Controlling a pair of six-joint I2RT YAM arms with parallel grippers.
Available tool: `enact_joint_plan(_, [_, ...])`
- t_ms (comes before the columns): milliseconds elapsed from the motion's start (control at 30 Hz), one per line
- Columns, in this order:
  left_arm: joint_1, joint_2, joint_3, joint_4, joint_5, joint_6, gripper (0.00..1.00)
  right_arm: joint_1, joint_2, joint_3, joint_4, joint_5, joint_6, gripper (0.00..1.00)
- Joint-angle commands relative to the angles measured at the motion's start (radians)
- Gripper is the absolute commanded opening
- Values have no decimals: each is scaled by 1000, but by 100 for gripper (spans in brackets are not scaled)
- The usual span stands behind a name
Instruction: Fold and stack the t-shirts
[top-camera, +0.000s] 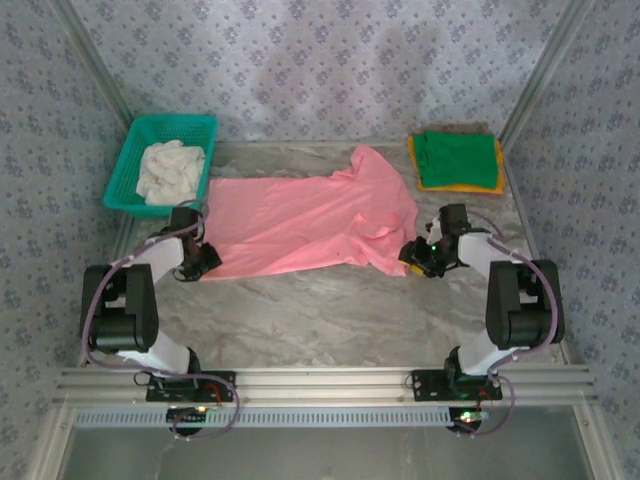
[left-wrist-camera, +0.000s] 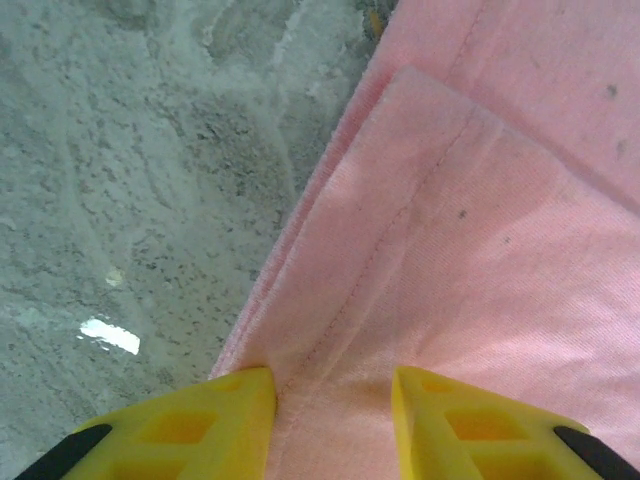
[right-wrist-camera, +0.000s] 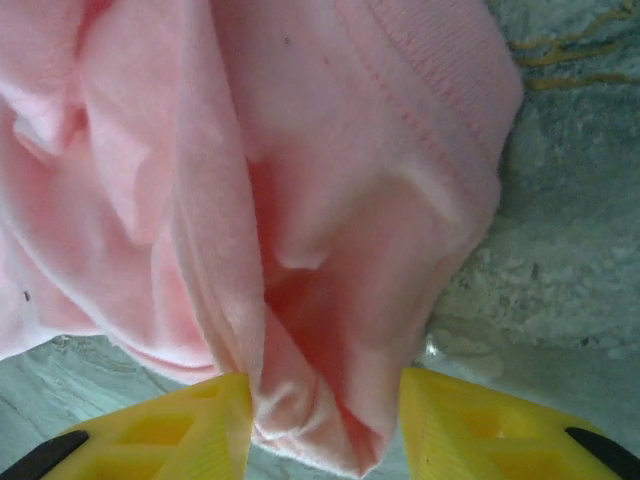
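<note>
Both arms are rising from the near edge of the bench and bending forward and down to the pink t-shirt, which is lying spread across the bench's middle. The left end effector is sitting at the shirt's left hem, fingers apart over the flat doubled edge, released. The right end effector is straddling a bunched fold at the shirt's right end; it is not clenched, and I cannot tell whether it is closing. In the far right corner the green t-shirt is lying folded on the orange-yellow t-shirt. In the far left corner a teal basket is holding white cloth.
</note>
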Motion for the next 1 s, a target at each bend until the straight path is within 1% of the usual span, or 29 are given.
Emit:
enact_joint_plan(0, [10, -7, -10, -55, 0, 19, 37, 11, 33, -1, 28, -32, -14, 28])
enact_joint_plan(33, [11, -5, -9, -56, -1, 19, 38, 12, 33, -2, 32, -30, -11, 25])
enact_joint_plan(100, [11, -5, -13, -55, -2, 20, 38, 9, 21, -5, 36, -12, -2, 12])
enact_joint_plan(133, [13, -2, -13, -57, -2, 21, 38, 6, 12, -6, 30, 0, 1, 8])
enact_joint_plan(233, [17, -5, -16, -58, -3, 25, 38, -15, -27, 8, -25, 54, 1, 1])
enact_joint_plan(333, [26, -5, -14, -61, -7, 33, 38, -65, -53, 18, -92, 94, 4, 0])
enact_joint_plan(400, [34, -2, -10, -63, -7, 39, 38, -97, -44, 41, -134, 110, -10, 0])
enact_joint_plan(633, [45, 0, 8, -85, -18, 63, 38, -144, -2, 84, -191, 122, -41, 0])
enact_joint_plan(667, [44, -2, 9, -88, -22, 67, 38, -147, -6, 85, -188, 121, -46, 2])
enact_joint_plan(700, [44, -5, 11, -92, -20, 71, 38, -147, -7, 90, -192, 116, -49, 9])
enact_joint_plan(767, [44, -14, 17, -106, -16, 76, 39, -147, -13, 100, -212, 118, -45, 32])
enact_joint_plan(800, [43, -25, 21, -117, -18, 76, 40, -147, -23, 107, -213, 120, -44, 37])
enact_joint_plan(900, [38, -73, 36, -144, -16, 64, 45, -136, -78, 128, -234, 126, -26, 38])
enact_joint_plan(967, [26, -111, 58, -163, -16, 52, 47, -104, -112, 147, -225, 122, -10, 37])
